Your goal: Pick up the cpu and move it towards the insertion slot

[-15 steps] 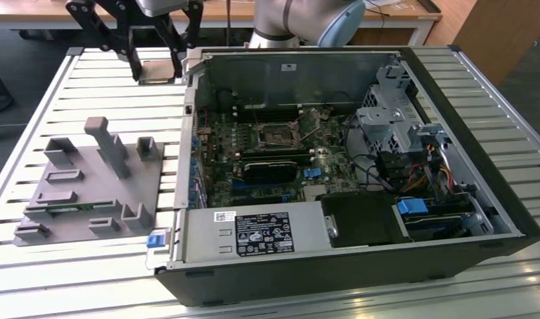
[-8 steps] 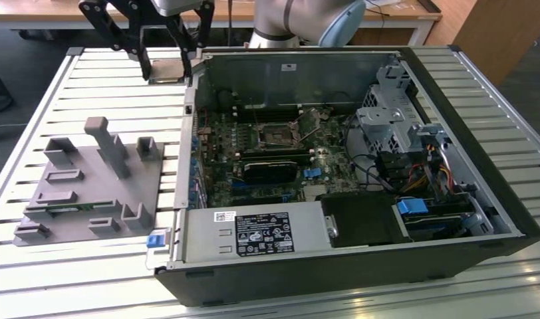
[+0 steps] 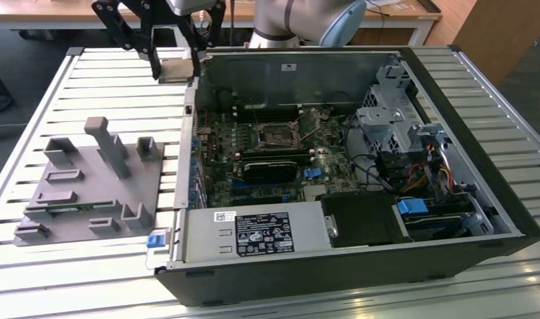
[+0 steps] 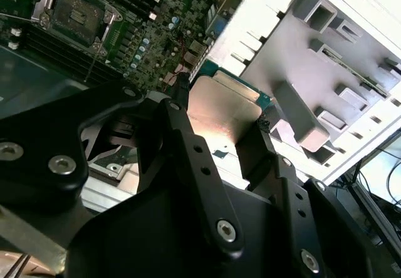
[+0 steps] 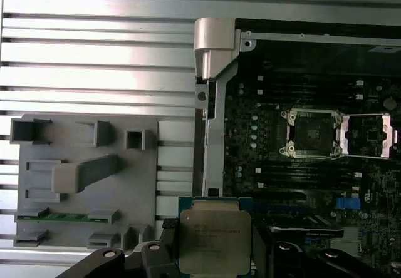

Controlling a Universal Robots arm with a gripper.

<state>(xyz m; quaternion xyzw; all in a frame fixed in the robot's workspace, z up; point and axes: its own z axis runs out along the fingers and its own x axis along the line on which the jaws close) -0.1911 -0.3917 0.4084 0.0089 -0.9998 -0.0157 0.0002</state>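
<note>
Black fingers [image 4: 188, 159] of the hand [image 5: 213, 253] are clamped on the cpu [image 5: 210, 240], lifted above the table [image 3: 110, 93] beside the computer case [image 3: 483, 159], apart from the insertion slot [image 5: 311, 133].

In the exterior view, the black end effector [image 3: 174, 66] hangs above the slatted metal desk [image 3: 102, 86], just beside the far corner of the open computer case [image 3: 483, 199], clamping the cpu [image 3: 175, 70] between its fingers. The insertion slot [image 3: 279, 135] lies uncovered on the motherboard [image 3: 252, 149], well apart from the chip. A grey plastic fixture [image 3: 88, 186] sits on the desk at the exterior view's left.
</note>
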